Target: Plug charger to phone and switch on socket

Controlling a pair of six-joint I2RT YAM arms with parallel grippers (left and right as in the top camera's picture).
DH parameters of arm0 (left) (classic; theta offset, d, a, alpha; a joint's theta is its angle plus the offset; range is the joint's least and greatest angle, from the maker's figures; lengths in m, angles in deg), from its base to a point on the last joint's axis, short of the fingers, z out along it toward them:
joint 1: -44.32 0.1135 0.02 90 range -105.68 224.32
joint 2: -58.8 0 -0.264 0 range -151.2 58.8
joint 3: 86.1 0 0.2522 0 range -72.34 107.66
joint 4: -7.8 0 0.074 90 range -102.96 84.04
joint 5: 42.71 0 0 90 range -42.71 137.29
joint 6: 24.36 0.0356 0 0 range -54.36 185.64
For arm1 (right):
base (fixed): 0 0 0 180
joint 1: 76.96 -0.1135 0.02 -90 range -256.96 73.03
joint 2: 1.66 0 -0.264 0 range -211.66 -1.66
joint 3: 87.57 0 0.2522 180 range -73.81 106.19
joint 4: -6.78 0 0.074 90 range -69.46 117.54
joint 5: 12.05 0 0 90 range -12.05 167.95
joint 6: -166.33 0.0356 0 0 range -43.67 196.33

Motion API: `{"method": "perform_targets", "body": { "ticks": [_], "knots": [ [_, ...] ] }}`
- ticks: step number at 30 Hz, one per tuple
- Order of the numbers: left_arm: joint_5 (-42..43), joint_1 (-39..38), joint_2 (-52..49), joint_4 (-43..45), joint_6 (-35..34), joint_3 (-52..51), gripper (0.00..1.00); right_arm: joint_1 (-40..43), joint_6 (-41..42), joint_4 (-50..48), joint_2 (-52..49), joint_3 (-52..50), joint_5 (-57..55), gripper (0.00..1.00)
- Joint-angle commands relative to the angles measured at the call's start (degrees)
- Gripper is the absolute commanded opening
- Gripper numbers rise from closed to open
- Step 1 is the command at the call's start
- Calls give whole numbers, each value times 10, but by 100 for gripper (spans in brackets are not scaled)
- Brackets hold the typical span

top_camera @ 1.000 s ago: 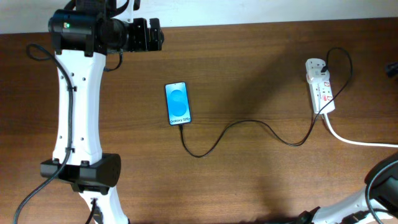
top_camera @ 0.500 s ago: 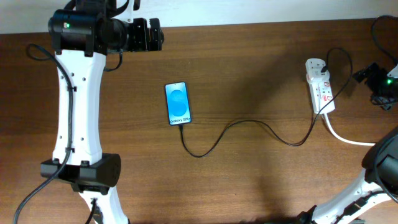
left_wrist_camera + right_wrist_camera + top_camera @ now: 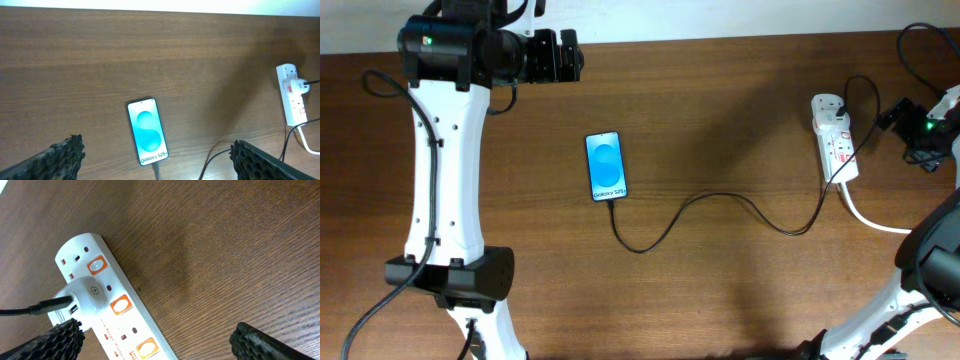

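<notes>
Left gripper: hovering wide open, upper left.
Right gripper: hanging spread beside socket, right edge, seemingly lining up a switch.
Charger: running from socket to phone, apparently plugged.
Phone: lying left of centre.

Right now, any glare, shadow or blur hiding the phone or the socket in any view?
Overhead: even light, phone screen bright but not blown out, soft shadow on the table between it and the socket. Left wrist: a shadow band right of the phone, Galaxy text readable. Right wrist: socket sharp, switches clear, a darker patch on the wood beside it, no glare.
</notes>
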Motion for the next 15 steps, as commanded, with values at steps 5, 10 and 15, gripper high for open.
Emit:
{"method": "perform_targets", "body": {
  "ticks": [5, 10, 15],
  "knots": [
    [-4, 4, 6, 1, 1, 6, 99, -3, 4, -9, -28, 9, -12, 99],
    [-4, 4, 6, 1, 1, 6, 99, -22, 6, -31, -77, 9, -12, 99],
    [-4, 4, 6, 1, 1, 6, 99, -43, 4, -54, -90, 9, -30, 99]
  ]
}}
